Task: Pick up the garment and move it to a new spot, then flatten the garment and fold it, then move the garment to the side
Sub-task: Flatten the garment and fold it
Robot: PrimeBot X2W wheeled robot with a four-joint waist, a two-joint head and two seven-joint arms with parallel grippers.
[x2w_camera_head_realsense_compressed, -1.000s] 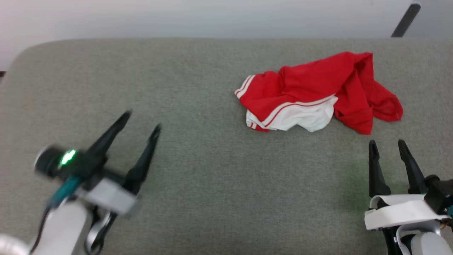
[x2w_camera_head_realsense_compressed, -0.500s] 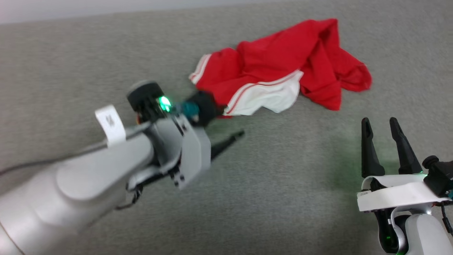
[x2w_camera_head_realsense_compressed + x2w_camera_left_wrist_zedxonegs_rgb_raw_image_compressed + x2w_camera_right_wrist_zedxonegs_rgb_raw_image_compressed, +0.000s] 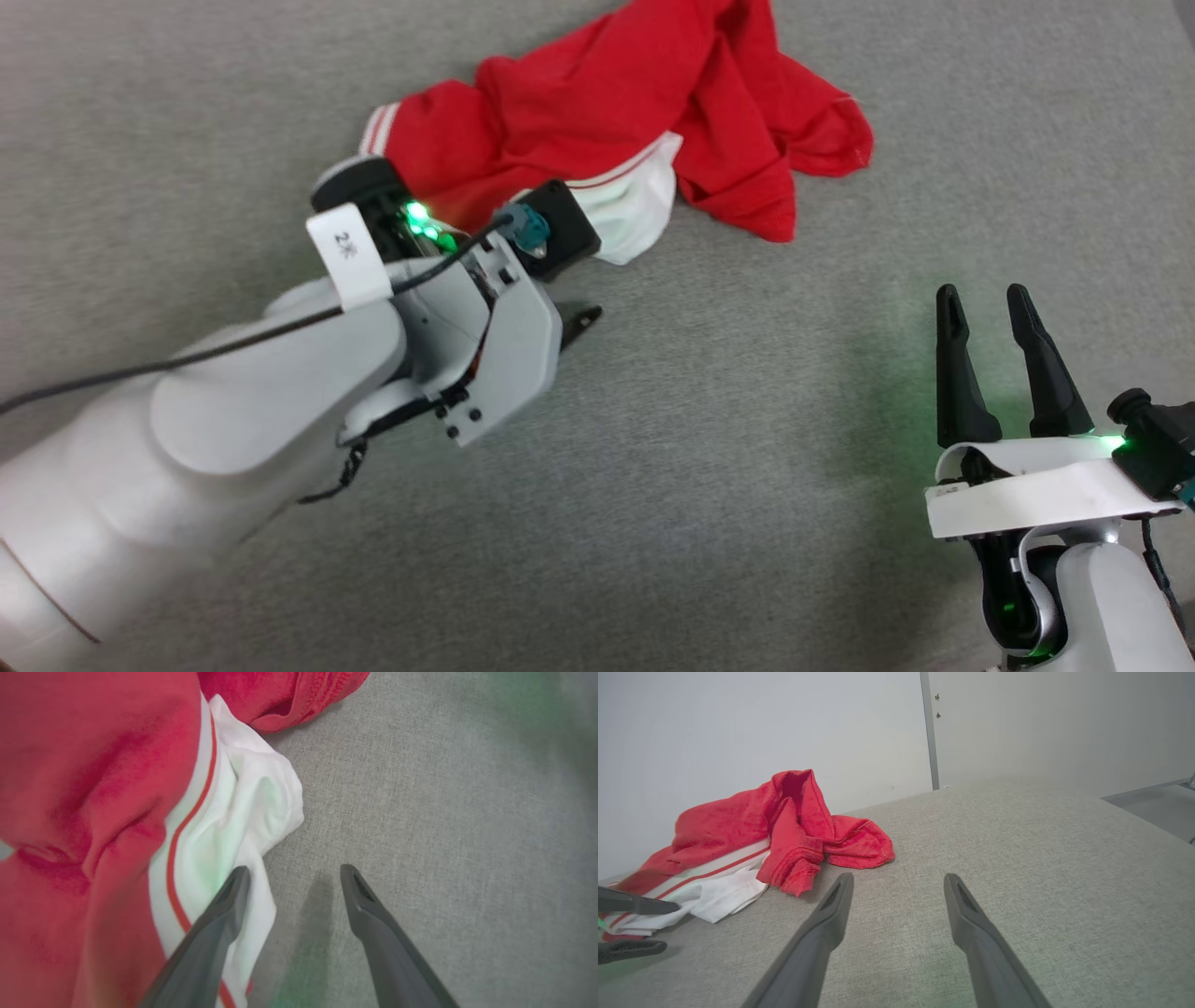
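Observation:
The garment, a crumpled red shirt with a white sleeve and red-white striped trim, lies at the top middle of the head view. My left arm reaches across to it. In the left wrist view my left gripper stands open at the garment's near edge, one finger over the white sleeve and the other over bare grey surface, with nothing between them. My right gripper is open at the lower right, well short of the garment, and holds nothing.
Everything rests on a grey fabric-covered surface with wide free room to the right of and in front of the garment. A pale wall with a vertical grey strip rises behind the surface's far edge.
The head camera has tilted down. My left arm has swung from the lower left up to the garment's white sleeve edge. The right gripper has moved a little, still open.

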